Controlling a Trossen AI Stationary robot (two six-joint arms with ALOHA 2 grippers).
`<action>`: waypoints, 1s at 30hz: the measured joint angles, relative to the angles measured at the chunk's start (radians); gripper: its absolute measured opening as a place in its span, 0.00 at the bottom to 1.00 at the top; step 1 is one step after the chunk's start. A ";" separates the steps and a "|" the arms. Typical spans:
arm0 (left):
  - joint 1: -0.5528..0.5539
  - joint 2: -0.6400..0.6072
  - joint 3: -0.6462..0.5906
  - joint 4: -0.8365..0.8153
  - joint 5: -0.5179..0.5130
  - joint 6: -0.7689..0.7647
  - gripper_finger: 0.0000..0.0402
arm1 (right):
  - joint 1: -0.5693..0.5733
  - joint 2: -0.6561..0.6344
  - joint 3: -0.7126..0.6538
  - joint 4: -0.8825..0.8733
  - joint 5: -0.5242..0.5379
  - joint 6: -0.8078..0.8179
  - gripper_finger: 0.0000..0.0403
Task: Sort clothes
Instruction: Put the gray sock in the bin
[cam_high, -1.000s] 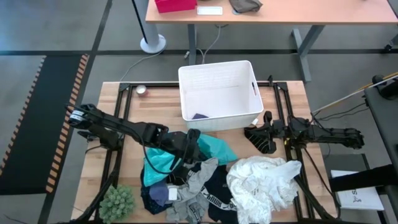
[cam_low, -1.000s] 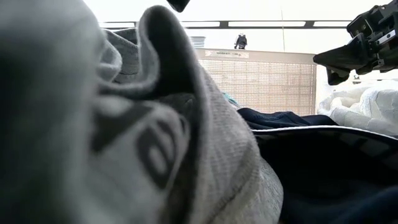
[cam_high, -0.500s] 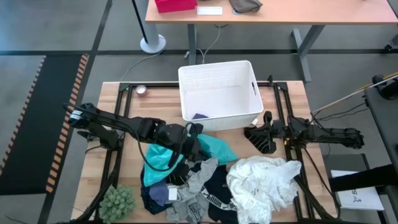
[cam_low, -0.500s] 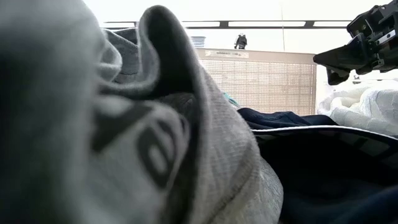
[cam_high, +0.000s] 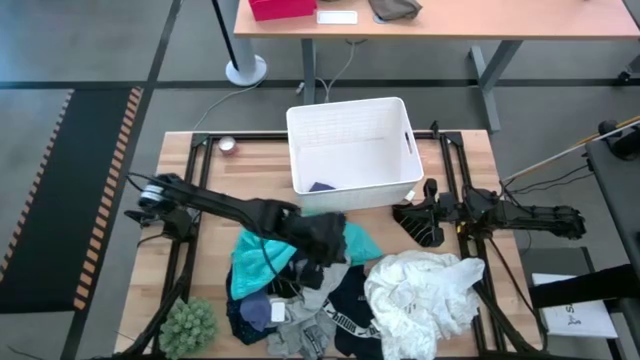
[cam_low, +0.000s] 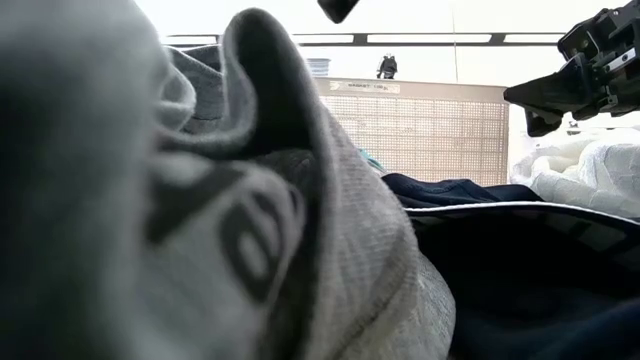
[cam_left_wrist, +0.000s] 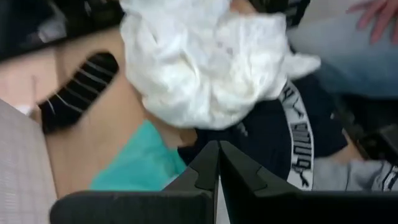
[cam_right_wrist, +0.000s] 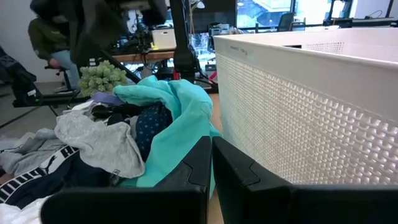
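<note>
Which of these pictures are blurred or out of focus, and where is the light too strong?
Low view: the grey garment sits against the lens and fills the picture's left, soft and out of focus; the room behind it is overexposed. Left wrist view: all is smeared, and the white garment looks washed out. High view and right wrist view are sharp; the white bin shows its mesh clearly.

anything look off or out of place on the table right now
One striped sock lies alone on the bare wood by the right claw, apart from the heap of clothes. The white bin holds just one small dark item; nearly everything else is still jumbled together.
</note>
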 joint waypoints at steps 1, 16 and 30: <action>0.000 0.022 0.023 -0.034 0.000 0.000 0.00 | 0.000 0.000 0.000 0.000 0.000 0.000 0.00; -0.004 0.160 0.103 -0.247 -0.001 -0.002 0.04 | 0.000 0.000 0.000 0.000 0.000 0.000 0.00; -0.008 0.185 0.088 -0.295 -0.020 -0.042 0.48 | 0.000 0.000 0.000 0.001 -0.001 0.000 0.00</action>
